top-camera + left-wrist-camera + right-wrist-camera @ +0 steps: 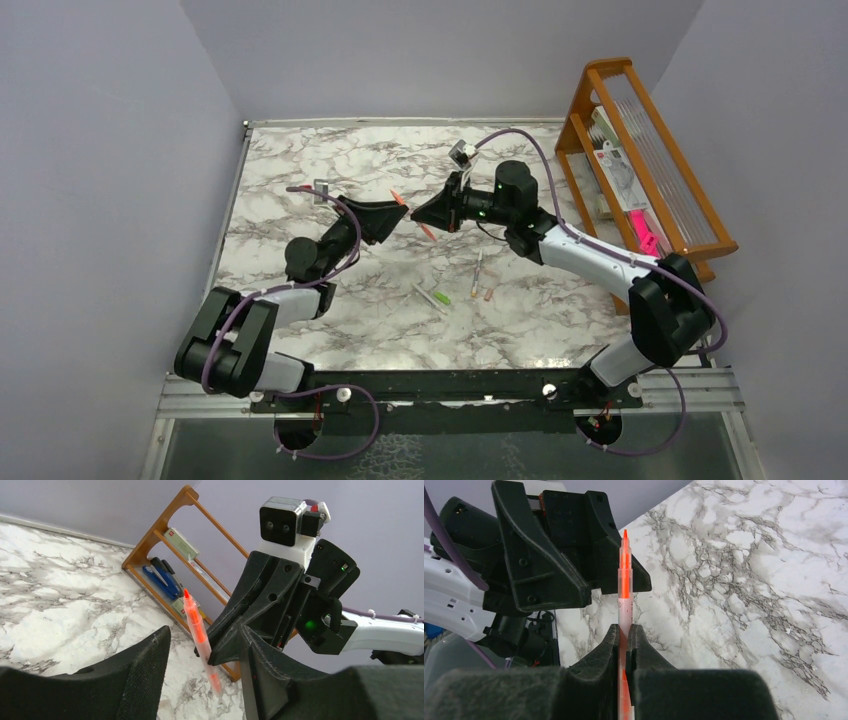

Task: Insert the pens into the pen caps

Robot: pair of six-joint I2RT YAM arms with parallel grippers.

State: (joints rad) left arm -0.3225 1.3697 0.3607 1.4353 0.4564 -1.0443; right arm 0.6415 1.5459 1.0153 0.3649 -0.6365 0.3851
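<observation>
The right gripper [625,630] is clamped shut on the orange pen [625,575] at mid-barrel and holds it above the marble table [300,170]. The bare tip is left free, probably so a cap can slide on. The left gripper [392,215] faces that tip with its jaws partly apart and the pen between them.

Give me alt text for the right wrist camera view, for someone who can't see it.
The right gripper clamps an orange pen by its barrel, uncapped tip pointing up the frame toward the left gripper. A marble-patterned table fills the right.
</observation>
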